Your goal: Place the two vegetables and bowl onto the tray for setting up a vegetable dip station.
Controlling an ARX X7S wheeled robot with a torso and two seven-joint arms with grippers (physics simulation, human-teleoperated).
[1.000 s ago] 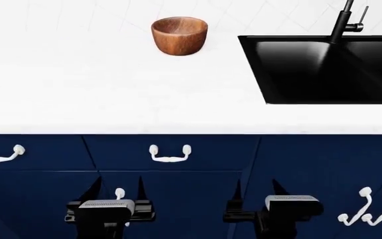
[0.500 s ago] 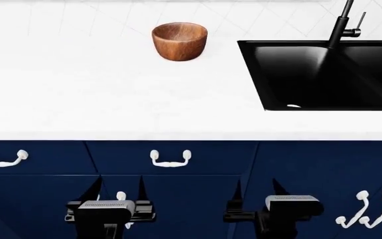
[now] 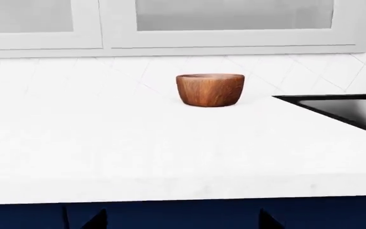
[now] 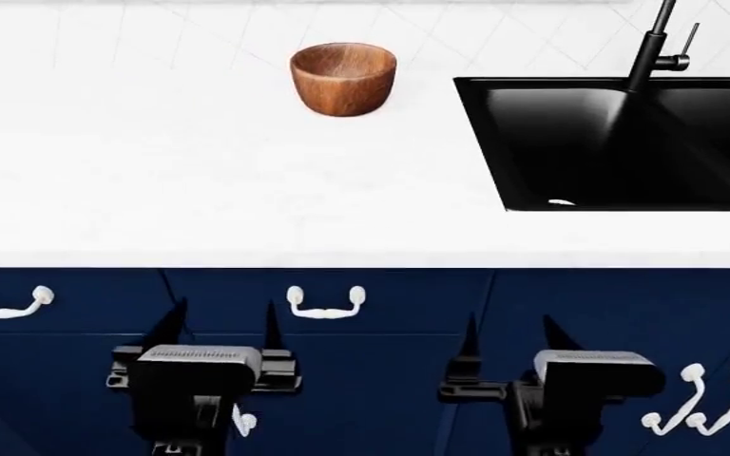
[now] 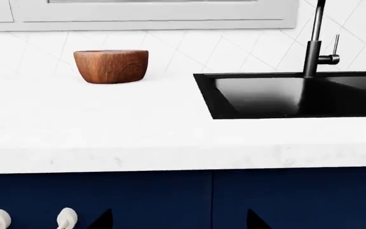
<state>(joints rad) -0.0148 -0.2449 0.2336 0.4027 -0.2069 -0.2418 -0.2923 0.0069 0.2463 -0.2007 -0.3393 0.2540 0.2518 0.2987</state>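
Observation:
The reddish-brown wooden bowl stands upright at the back of the white countertop, left of the sink. It also shows in the left wrist view and in the right wrist view. My left gripper and right gripper are both open and empty. They hang low in front of the navy cabinet fronts, below the counter's front edge and far from the bowl. Only the fingertips show in each wrist view. The carrot, the cucumber and the tray are out of view.
A deep black sink with a black faucet is set into the counter at the right. Navy drawers with white handles run below the counter. White tiled wall and grey cabinets are behind.
The head view tilted a little between the two earlier frames. Since then both grippers have risen slightly in front of the cabinets. The bowl has not moved.

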